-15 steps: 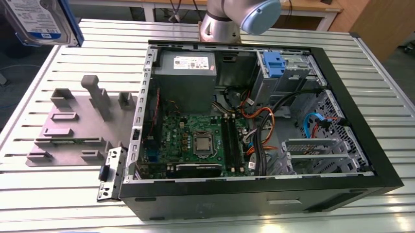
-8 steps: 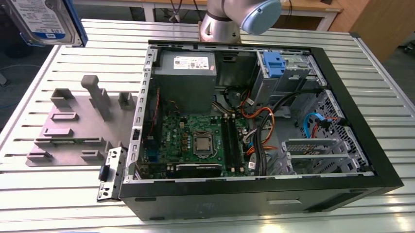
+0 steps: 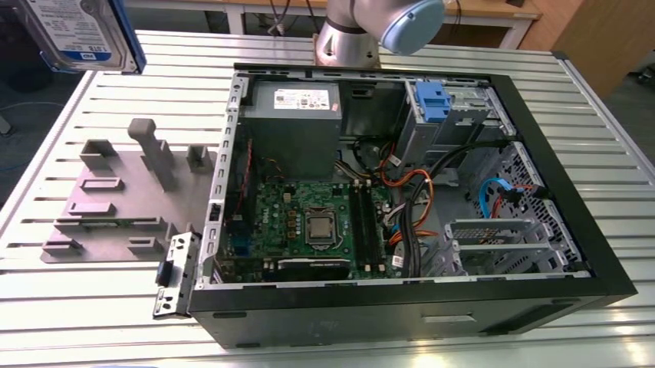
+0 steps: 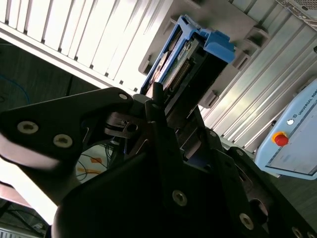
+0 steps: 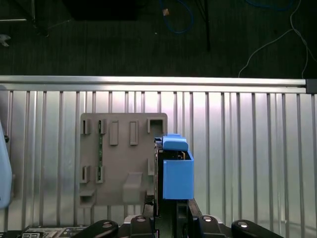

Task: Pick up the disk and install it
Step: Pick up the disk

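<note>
Gripper (image 4: pixel 171 111) clamped on disk (image 4: pixel 182 63), held in air over grey plate (image 5: pixel 119 166); PC case (image 3: pixel 389 310) sits to the exterior view's right

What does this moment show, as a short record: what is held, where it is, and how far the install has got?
Held: disk, clamped by the gripper
Disk position: raised off the table, at the exterior view's upper left, outside the computer case
Grey holder: on the table, at the exterior view's left of the case
Install: not done
</note>
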Controlling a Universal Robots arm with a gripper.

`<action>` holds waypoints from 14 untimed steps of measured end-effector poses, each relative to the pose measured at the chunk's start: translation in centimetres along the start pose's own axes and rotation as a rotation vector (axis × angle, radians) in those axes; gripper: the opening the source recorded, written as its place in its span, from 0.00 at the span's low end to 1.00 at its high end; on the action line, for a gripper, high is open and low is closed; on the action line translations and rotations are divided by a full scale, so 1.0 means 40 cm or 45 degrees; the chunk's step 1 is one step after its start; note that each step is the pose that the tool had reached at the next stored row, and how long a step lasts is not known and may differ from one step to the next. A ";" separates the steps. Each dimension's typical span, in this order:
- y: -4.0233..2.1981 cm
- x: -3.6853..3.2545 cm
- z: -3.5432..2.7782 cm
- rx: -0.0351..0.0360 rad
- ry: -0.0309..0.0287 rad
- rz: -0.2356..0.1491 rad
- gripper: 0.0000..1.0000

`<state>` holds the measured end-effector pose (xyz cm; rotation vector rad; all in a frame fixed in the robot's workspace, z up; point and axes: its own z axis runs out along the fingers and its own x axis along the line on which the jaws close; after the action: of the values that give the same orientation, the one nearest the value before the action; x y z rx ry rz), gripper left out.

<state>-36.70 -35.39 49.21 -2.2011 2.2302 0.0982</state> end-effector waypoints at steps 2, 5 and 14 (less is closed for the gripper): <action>-0.007 -0.001 0.000 0.0000 0.0001 0.000 0.35; -0.012 -0.002 0.000 0.0000 0.0000 0.000 0.35; -0.018 -0.003 -0.001 0.0000 0.0000 0.000 0.35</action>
<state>-35.97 -35.26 49.21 -2.2011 2.2302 0.0982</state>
